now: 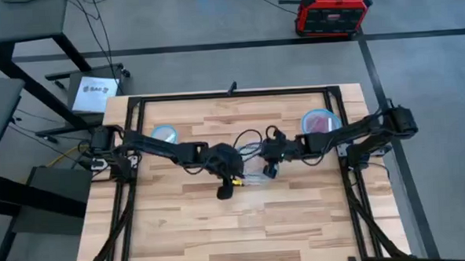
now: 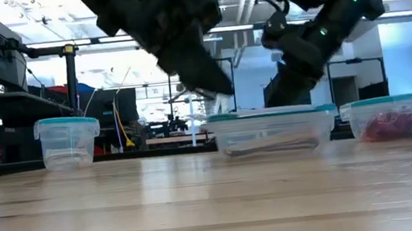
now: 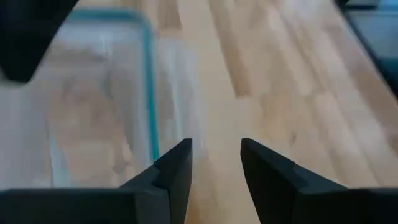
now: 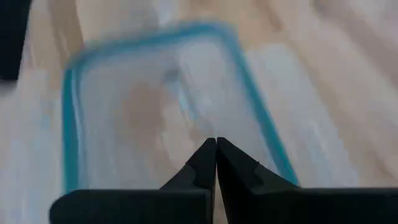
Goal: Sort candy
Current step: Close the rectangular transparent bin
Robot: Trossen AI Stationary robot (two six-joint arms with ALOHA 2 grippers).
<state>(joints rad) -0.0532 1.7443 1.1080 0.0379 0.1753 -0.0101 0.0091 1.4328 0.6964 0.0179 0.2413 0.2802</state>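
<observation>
A clear rectangular container with a blue rim (image 4: 168,93) stands at the table's middle (image 1: 256,179); in the low view something pale and flat lies on its bottom (image 2: 268,146). Red candy (image 2: 394,124) fills a round blue-rimmed container (image 1: 317,121) at the far right. Another round container (image 1: 163,135) stands at the far left and looks empty (image 2: 67,143). My left gripper (image 3: 216,155) is open over bare wood just beside the rectangular container's rim (image 3: 149,93), with nothing between its fingers. My right gripper (image 4: 216,146) is shut above that container, with nothing showing between its fingertips.
Both arms meet over the table's middle (image 1: 246,165), close to each other, with cables looping between them. A black frame (image 1: 231,93) runs along the table's far and side edges. Bare wood (image 1: 237,232) stretches toward the near edge.
</observation>
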